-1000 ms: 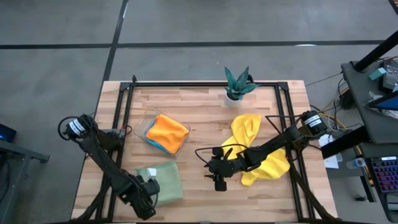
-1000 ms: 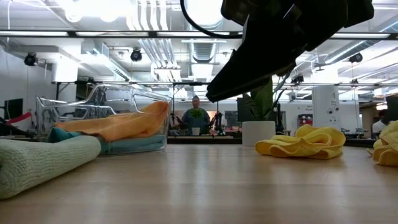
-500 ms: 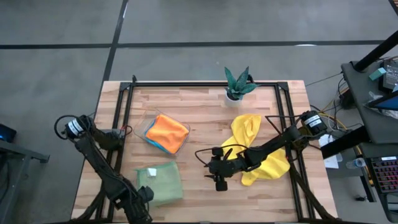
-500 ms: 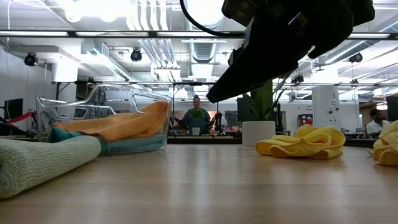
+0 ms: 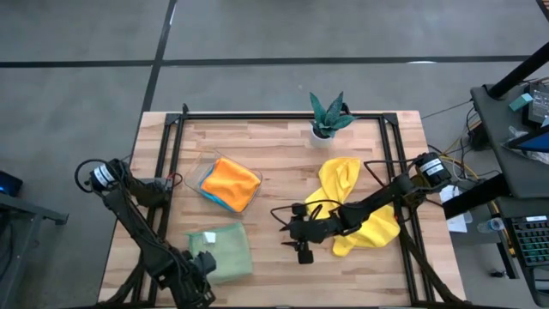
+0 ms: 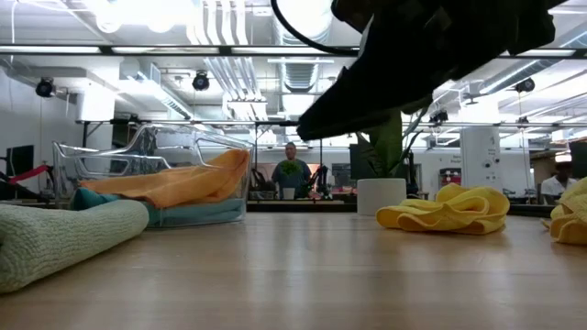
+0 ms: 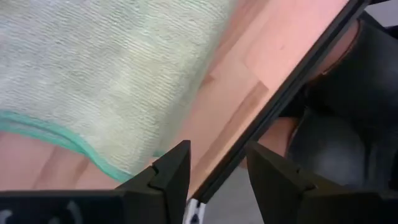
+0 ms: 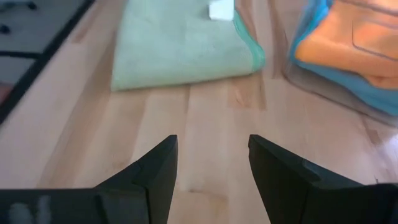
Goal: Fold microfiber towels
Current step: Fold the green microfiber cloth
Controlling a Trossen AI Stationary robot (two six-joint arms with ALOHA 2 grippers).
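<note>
**Folding Station: Green Cloth Down, Yellow Cloths Loose**

Hanging over the near-left part of the pale wooden slatted table [image 5: 274, 146], the left gripper [image 5: 199, 287] had its two dark fingers [image 7: 168, 177] spread apart with nothing between them, just off the near corner of the folded pale green microfiber towel [image 5: 221, 251]. That towel lay flat on the near-left part of the table, a small white tag showing on it. Level with it toward the middle, the right gripper [image 5: 303, 252] hovered above bare wood, fingers [image 8: 152, 168] parted and empty, pointing toward the green towel. Behind the right arm, on the right side, the crumpled yellow microfiber towels [image 5: 352, 206] sprawled unfolded. Farther back on the left, the clear shallow plastic tray [image 6: 138, 147] held the folded orange microfiber towel [image 5: 232, 180] lying on top of the bright blue microfiber towel [image 5: 216, 199], whose edge showed beneath. At the far edge stood the small teal-leaved plant in a white pot [image 5: 326, 116]. Beyond the table, a person [image 6: 291, 174] sat in the room.
</note>
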